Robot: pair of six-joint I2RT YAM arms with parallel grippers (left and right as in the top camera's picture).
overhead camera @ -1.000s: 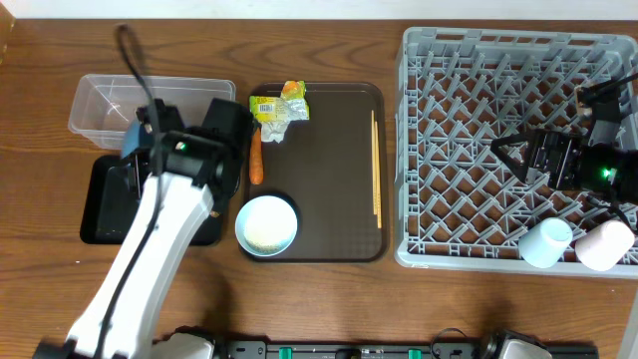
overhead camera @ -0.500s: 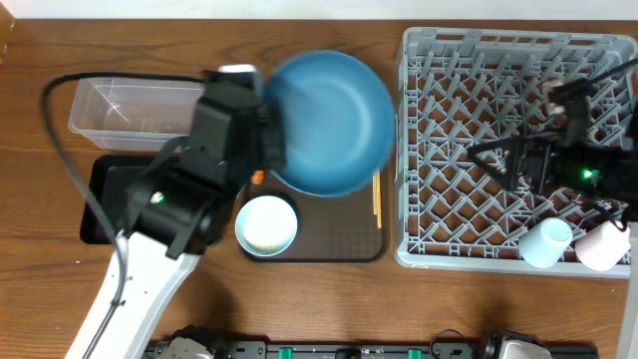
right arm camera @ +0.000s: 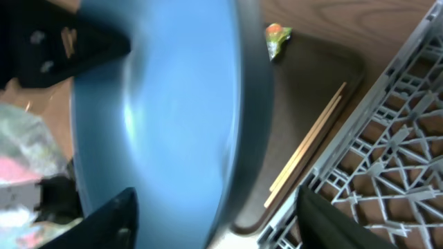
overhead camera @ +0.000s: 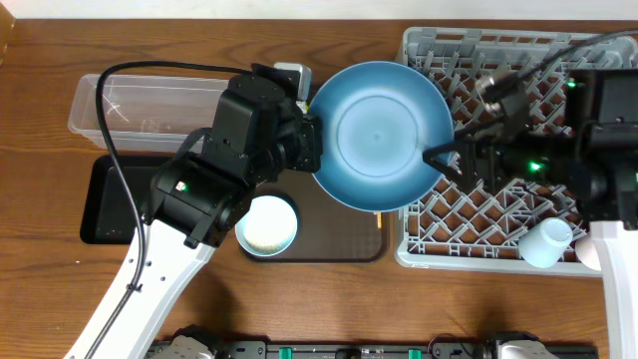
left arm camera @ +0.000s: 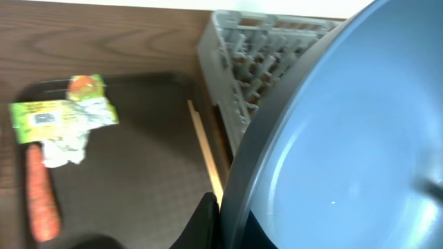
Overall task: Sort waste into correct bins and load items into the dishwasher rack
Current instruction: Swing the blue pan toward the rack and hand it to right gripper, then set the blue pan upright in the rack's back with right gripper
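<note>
My left gripper (overhead camera: 313,150) is shut on the left rim of the large dark blue bowl (overhead camera: 381,135) and holds it raised and tilted over the brown tray and the grey rack's (overhead camera: 518,204) left edge. In the left wrist view the jaws (left arm camera: 221,223) pinch the bowl's rim (left arm camera: 346,138). My right gripper (overhead camera: 446,162) is open at the bowl's right rim; in its own view (right arm camera: 221,221) the bowl (right arm camera: 159,104) fills the space between the fingers. The wrapper (left arm camera: 62,119), carrot (left arm camera: 40,197) and chopsticks (left arm camera: 206,155) lie on the tray. A small white bowl (overhead camera: 266,224) sits at the tray's front left.
A clear tub (overhead camera: 140,100) stands at the back left with a black tray (overhead camera: 105,204) in front of it. A light blue cup (overhead camera: 546,242) sits in the rack's front right corner, with a pink cup (overhead camera: 590,254) beside it, mostly hidden by the right arm.
The left arm has carried the blue bowl up and to the right, towards the rack. The right gripper has moved left to the bowl's right rim.
</note>
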